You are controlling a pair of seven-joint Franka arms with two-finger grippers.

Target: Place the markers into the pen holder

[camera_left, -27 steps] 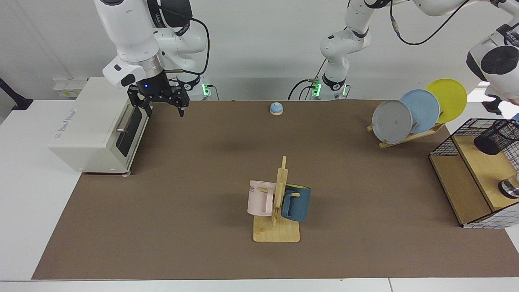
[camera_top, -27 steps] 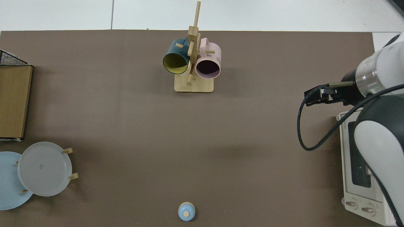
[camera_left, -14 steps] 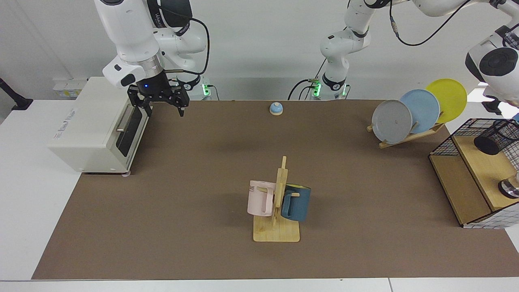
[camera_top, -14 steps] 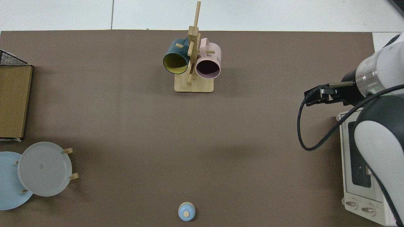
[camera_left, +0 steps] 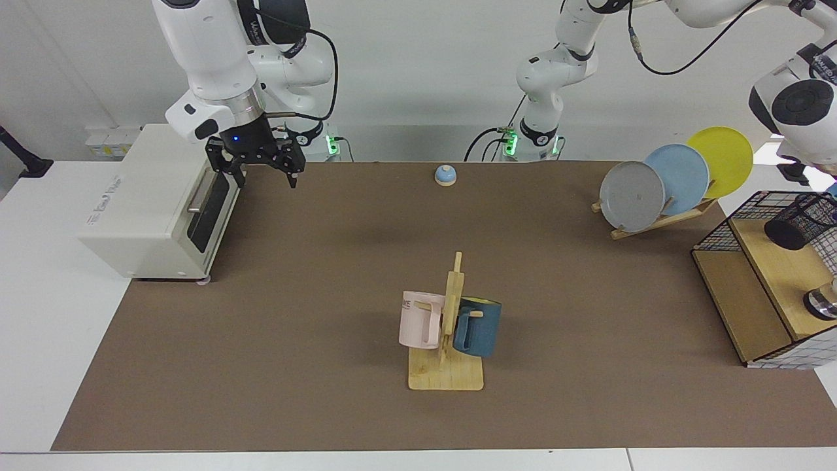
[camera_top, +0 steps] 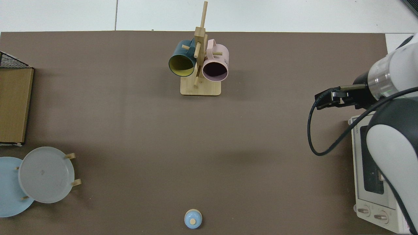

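Note:
The pen holder [camera_left: 799, 222], a small black wire-mesh cup, leans on the top wooden shelf of the wire basket [camera_left: 719, 235] at the facing view's right edge. A small blue tip [camera_left: 833, 190] shows just above it at the frame edge; I cannot tell whether it is the marker. The left arm reaches over the basket, and only the dark top of my left gripper [camera_left: 796, 173] shows before the frame cuts it off. My right gripper [camera_left: 265, 178] hangs open and empty in front of the toaster oven [camera_left: 150, 203].
A wooden mug tree [camera_left: 448, 327] with a pink mug [camera_left: 418, 319] and a blue mug [camera_left: 478, 327] stands mid-table. A plate rack [camera_left: 673, 180] holds three plates at the back right. A small blue bell [camera_left: 445, 174] sits at the back centre.
The left arm's wrist has shifted slightly towards the facing view's left above the basket. The right arm has not moved.

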